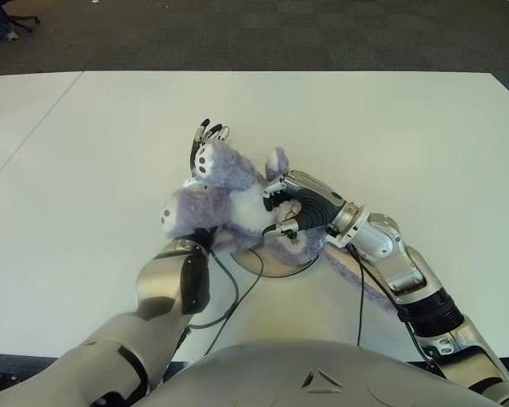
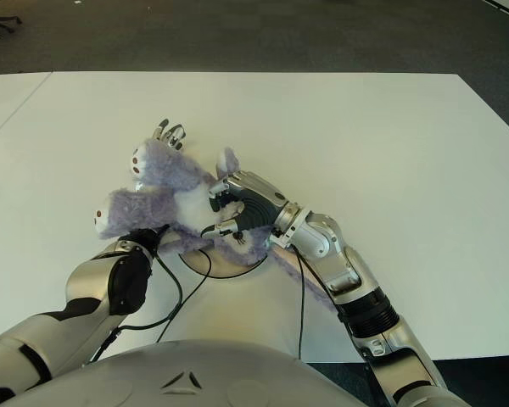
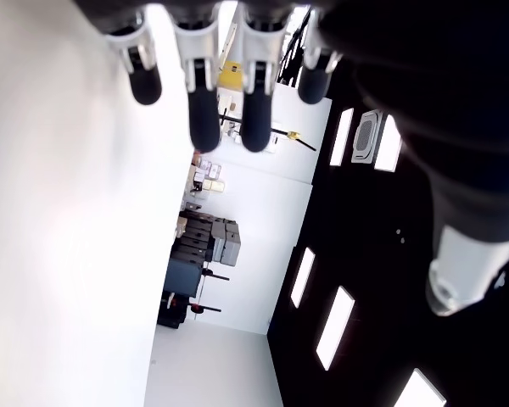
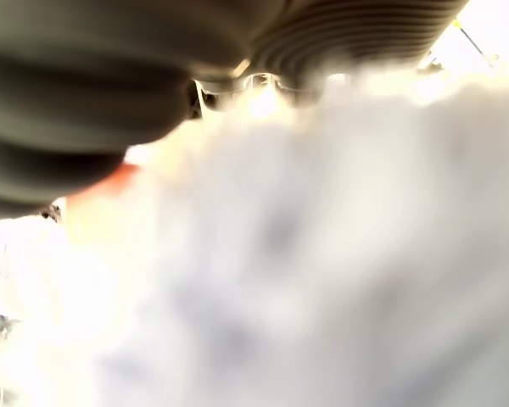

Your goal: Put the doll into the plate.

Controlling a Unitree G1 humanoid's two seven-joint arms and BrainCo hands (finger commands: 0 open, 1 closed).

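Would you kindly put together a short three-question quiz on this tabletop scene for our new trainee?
1. True or false: the right hand grips the doll.
2. What lies on the table under the doll? A) a plate B) a bowl C) a book
3. Fill in: the left hand shows on the doll's far side with its fingers ____.

Key:
1. False; its fingers are opening at the purple and white fur.
2. A; the plate shows partly beneath the doll.
3. Extended, holding nothing.
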